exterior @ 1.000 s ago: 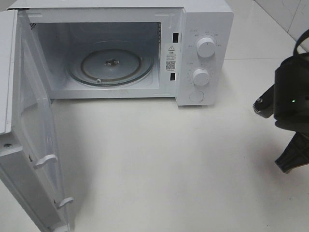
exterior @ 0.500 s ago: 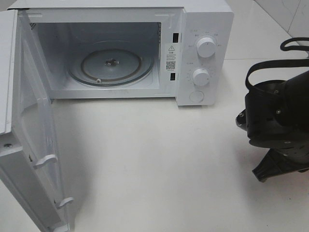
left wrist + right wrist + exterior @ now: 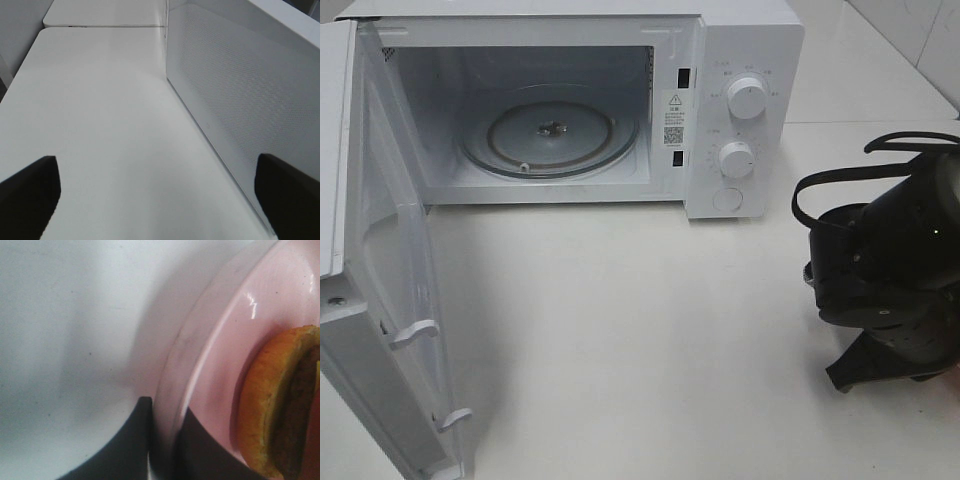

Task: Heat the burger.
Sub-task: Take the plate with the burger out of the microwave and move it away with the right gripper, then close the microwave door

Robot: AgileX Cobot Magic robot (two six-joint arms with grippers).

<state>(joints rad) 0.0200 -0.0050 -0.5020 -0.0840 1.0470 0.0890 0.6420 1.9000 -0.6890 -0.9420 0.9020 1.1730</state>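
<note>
White, smooth table [image 3: 650,330], seam to a second slab at the far right; pale wall tiles in the upper right corner. Microwave [image 3: 745,60] at the back, door [image 3: 380,300] swung wide, glass turntable [image 3: 550,135] bare. Right gripper [image 3: 162,440] clamped on the pink plate [image 3: 220,340] rim, burger [image 3: 280,405] on that plate. Left gripper [image 3: 155,195] spread wide, holding nothing, beside the door.
</note>
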